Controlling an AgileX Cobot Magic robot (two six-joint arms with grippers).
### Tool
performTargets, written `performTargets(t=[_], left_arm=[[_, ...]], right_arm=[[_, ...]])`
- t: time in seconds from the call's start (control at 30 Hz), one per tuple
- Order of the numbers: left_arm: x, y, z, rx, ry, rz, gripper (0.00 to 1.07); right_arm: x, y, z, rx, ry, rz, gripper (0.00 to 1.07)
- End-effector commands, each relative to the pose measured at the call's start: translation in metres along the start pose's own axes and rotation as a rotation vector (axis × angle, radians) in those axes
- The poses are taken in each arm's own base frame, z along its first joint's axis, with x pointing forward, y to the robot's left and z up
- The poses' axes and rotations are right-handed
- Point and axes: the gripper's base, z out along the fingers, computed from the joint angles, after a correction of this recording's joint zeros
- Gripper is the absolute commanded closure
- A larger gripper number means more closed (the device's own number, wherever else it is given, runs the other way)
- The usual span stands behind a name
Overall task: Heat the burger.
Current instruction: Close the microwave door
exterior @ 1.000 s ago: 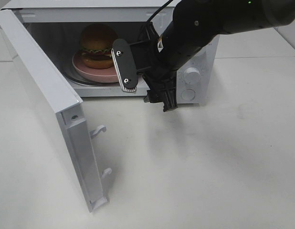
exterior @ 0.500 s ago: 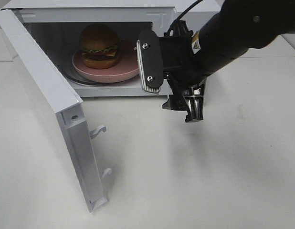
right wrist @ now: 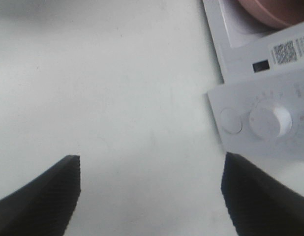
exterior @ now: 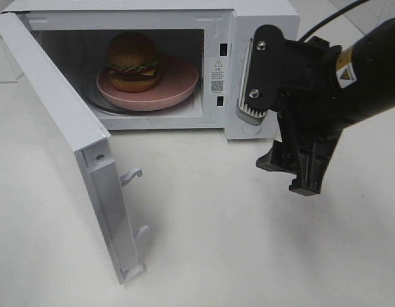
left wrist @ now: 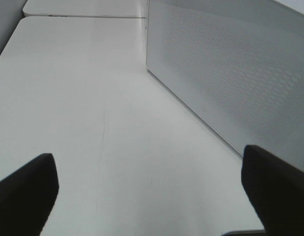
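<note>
Exterior high cam sits above and in front, well back, tilted down into the open microwave (exterior: 248, 19), with its door (exterior: 57, 115) and the table (exterior: 204, 243) in frame. Left wrist cam rides high and looks almost flat along the table, out between the tips of the left gripper (left wrist: 149, 196), at a perforated white panel (left wrist: 230, 73) close by. Right wrist cam looks down on a slant past the right gripper (right wrist: 149, 194), close in, and shares the table, QR sticker (right wrist: 285, 50), plate rim (right wrist: 270, 12) and control panel (right wrist: 260, 142) with the high view.
</note>
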Motion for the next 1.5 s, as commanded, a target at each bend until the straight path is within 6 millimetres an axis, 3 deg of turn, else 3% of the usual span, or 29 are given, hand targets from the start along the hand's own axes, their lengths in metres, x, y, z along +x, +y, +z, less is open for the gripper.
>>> performTargets(t=[0.03,0.3,0.63,1.03,1.1,1.3,1.5], left_arm=[[0.001,0.000,-0.001,-0.002,-0.027,0.000,0.14],[0.001,0.000,-0.001,-0.002,-0.027,0.000,0.14],[0.001,0.000,-0.001,-0.002,-0.027,0.000,0.14],[0.001,0.000,-0.001,-0.002,-0.027,0.000,0.14],[0.001,0.000,-0.001,-0.002,-0.027,0.000,0.14],[0.001,0.000,-0.001,-0.002,-0.027,0.000,0.14],[0.001,0.000,-0.001,-0.002,-0.027,0.000,0.14]], right_arm=[[0.007,0.005,-0.010,-0.014,0.025,0.108,0.31],[0.025,0.013,-0.052,-0.003,0.065,0.432,0.31],[0.045,0.023,-0.086,-0.013,0.144,0.522,0.31],[0.067,0.038,-0.108,-0.007,0.161,0.572,0.31],[0.082,0.044,-0.114,0.020,0.152,0.629,0.31],[0.101,0.045,-0.119,0.077,0.165,0.727,0.31],[0.125,0.059,-0.129,0.154,0.156,0.871,0.31]])
